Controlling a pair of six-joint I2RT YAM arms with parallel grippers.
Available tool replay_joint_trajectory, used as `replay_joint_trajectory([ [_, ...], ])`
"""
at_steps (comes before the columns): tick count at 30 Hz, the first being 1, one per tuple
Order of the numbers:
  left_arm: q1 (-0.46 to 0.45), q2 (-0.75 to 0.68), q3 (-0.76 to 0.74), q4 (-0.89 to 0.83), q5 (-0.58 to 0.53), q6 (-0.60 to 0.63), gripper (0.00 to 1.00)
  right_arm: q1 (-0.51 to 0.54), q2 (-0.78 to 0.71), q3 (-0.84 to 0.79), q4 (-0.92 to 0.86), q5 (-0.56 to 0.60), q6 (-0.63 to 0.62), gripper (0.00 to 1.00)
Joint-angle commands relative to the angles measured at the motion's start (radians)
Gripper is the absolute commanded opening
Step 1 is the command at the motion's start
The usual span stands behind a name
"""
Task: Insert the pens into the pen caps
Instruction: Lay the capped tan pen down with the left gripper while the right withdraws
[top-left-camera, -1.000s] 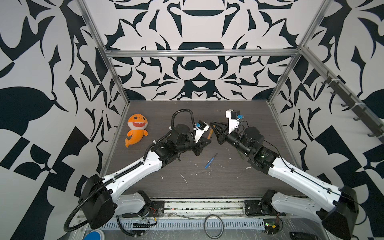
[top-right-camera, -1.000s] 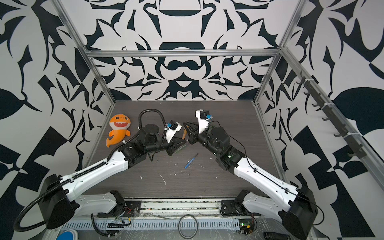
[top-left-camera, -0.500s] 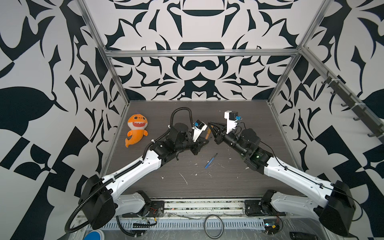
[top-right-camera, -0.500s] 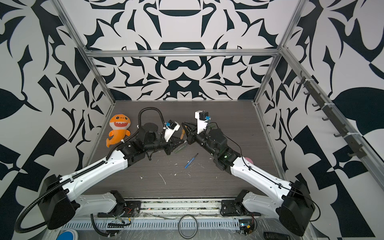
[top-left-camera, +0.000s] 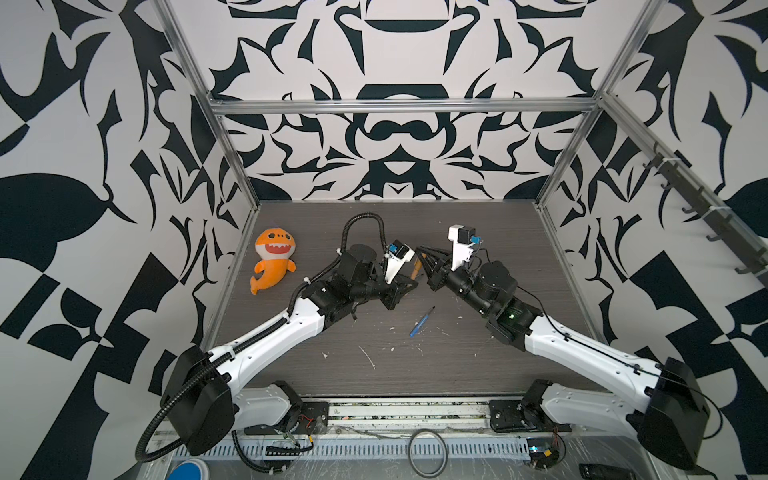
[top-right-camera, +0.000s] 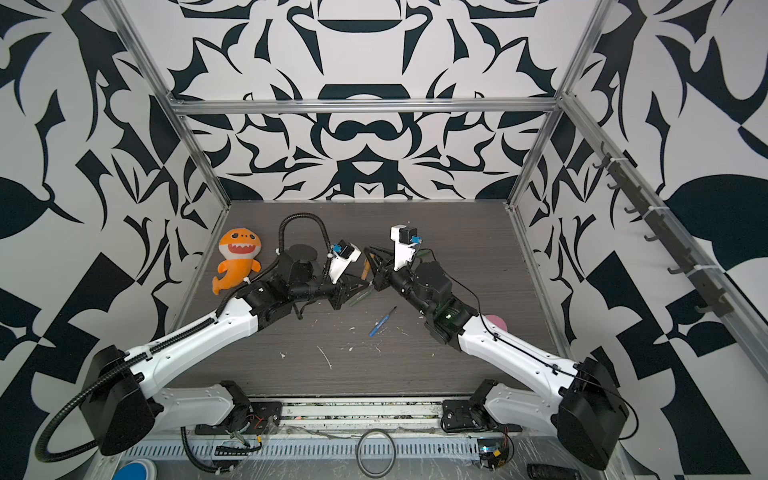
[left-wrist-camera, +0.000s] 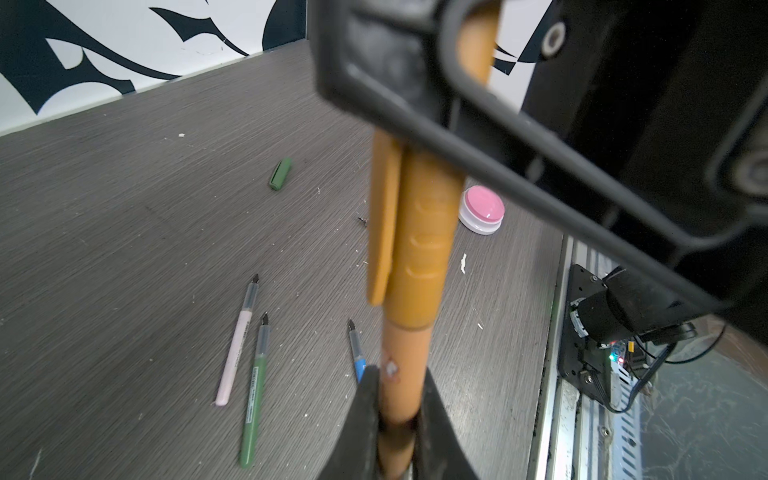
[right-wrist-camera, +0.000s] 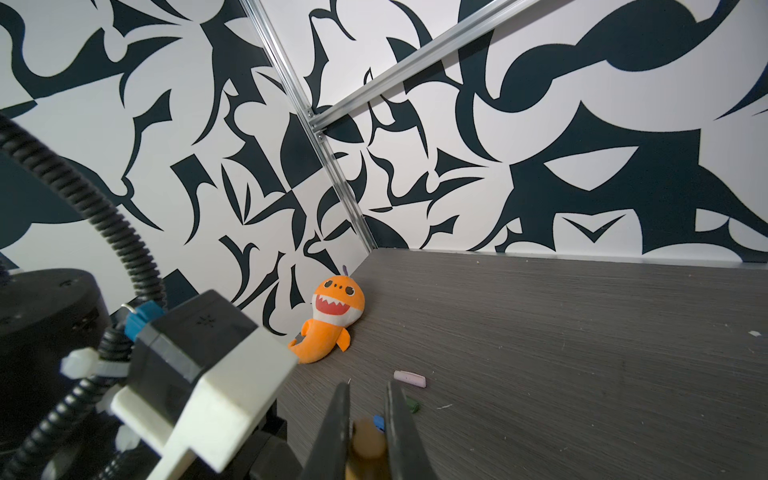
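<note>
In both top views the 2 pincers meet near the middle of the frame, up above the desk (top-left-camera: 457, 374). The left pincer (left-wrist-camera: 400, 390) is closed tight on the back end of the orange pen (left-wrist-camera: 405, 353). The right pincer (right-wrist-camera: 368, 395) is closed tight on the orange cap (left-wrist-camera: 419, 241). The front end of the pen is inside the cap, and the cap's clip runs flat along its side.

The blue pen (top-left-camera: 422, 322) lies on the desk just below the 2 pincers, a little under the middle of the frame. The left wrist view shows the pink pen (left-wrist-camera: 237, 345) and the green pen (left-wrist-camera: 255, 386) lying side by side, close but not touching, with their dark tips pointing the same way. A green cap (left-wrist-camera: 280, 173) lies alone, well apart from them.

The right wrist view shows a pink cap (right-wrist-camera: 410, 378), a second green cap (right-wrist-camera: 411, 405) and a bit of a blue cap (right-wrist-camera: 378, 424) on the desk near the pincer tips.

An orange shark toy (top-left-camera: 274, 262) lies left of the middle, by the left wall. A pink button (top-right-camera: 494, 322) peeks out right of the middle.
</note>
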Motion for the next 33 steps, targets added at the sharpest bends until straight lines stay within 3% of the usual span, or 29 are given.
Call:
replay_joint_trajectory([
  [1, 0.060, -0.078, 0.095, 0.464, -0.039, -0.095, 0.00, 0.060, 0.036, -0.027, -0.522, -0.106, -0.029, 0.00],
  [7, 0.055, -0.117, -0.068, 0.317, 0.028, -0.084, 0.01, 0.059, 0.035, 0.185, -0.523, -0.011, -0.023, 0.10],
  [11, 0.053, -0.159, -0.173, 0.261, 0.045, -0.113, 0.02, 0.056, 0.030, 0.320, -0.521, 0.015, -0.047, 0.27],
  [17, 0.053, -0.229, -0.313, 0.221, -0.023, -0.180, 0.03, 0.053, -0.045, 0.392, -0.555, 0.115, -0.108, 0.38],
  [20, 0.054, -0.262, -0.335, 0.156, -0.143, -0.203, 0.05, 0.054, -0.104, 0.345, -0.579, 0.159, -0.111, 0.38],
  [26, 0.065, -0.203, -0.250, 0.052, -0.353, -0.242, 0.10, 0.051, -0.167, 0.168, -0.637, 0.322, -0.059, 0.38],
  [33, 0.179, 0.149, 0.024, -0.148, -0.316, -0.268, 0.14, 0.041, -0.202, 0.044, -0.684, 0.410, -0.044, 0.39],
])
